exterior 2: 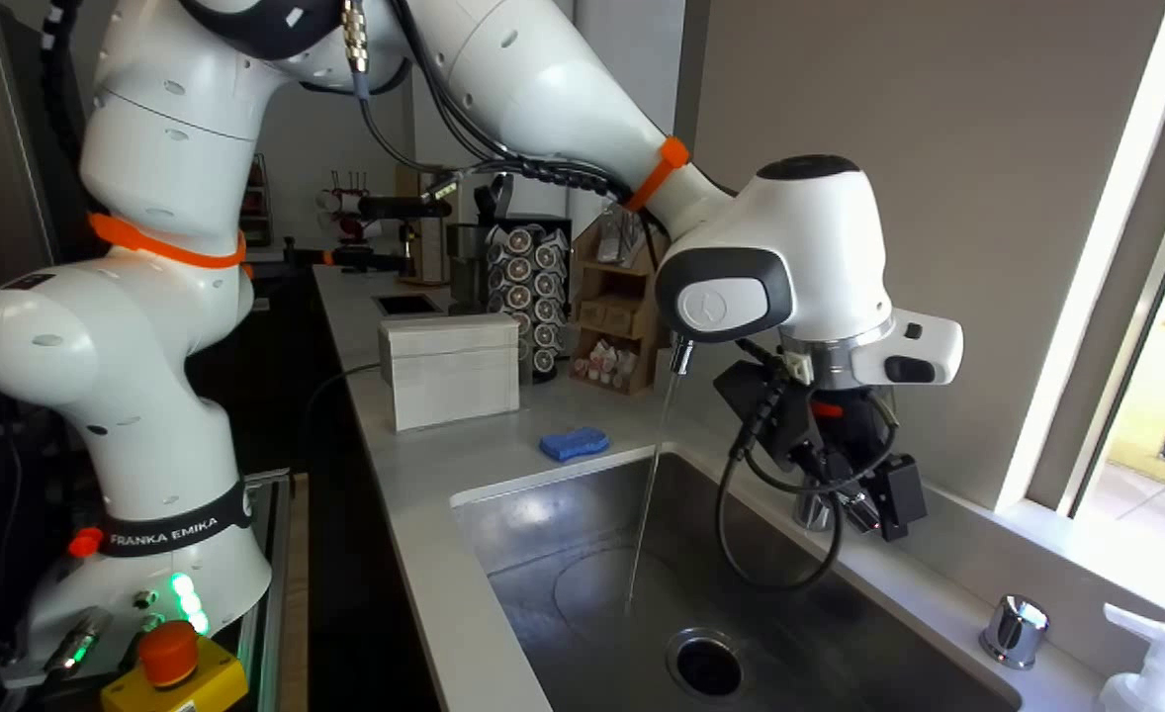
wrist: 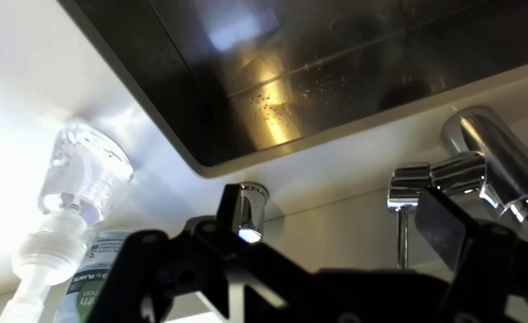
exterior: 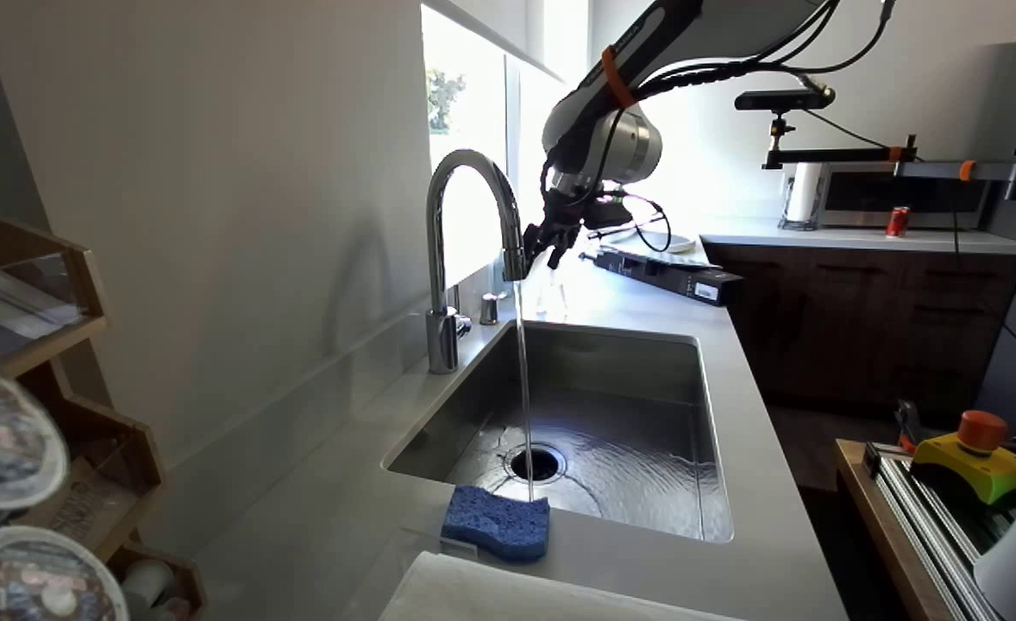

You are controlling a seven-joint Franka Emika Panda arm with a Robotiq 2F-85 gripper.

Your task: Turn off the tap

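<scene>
The tap (exterior: 435, 250) is a tall steel gooseneck at the sink's wall side. A stream of water (exterior: 523, 388) runs from its spout into the sink, seen in both exterior views. In an exterior view the spout end (exterior 2: 681, 358) shows, with most of the tap hidden behind the arm. In the wrist view the tap body (wrist: 499, 148) is at right, and its thin side lever (wrist: 402, 237) points down the picture. My gripper (wrist: 331, 208) is open and empty. The lever appears within the finger gap, nearer the right finger; contact cannot be told. The gripper (exterior: 544, 248) is also beyond the spout.
A steel sink (exterior: 611, 345) is set in the counter. A chrome cap (wrist: 253, 208) shows behind the left finger. A clear pump bottle (wrist: 82, 175) and a labelled bottle (wrist: 91, 273) stand at left. A blue sponge (exterior: 497, 523) lies by the sink; a black box (exterior: 672, 276) lies beyond.
</scene>
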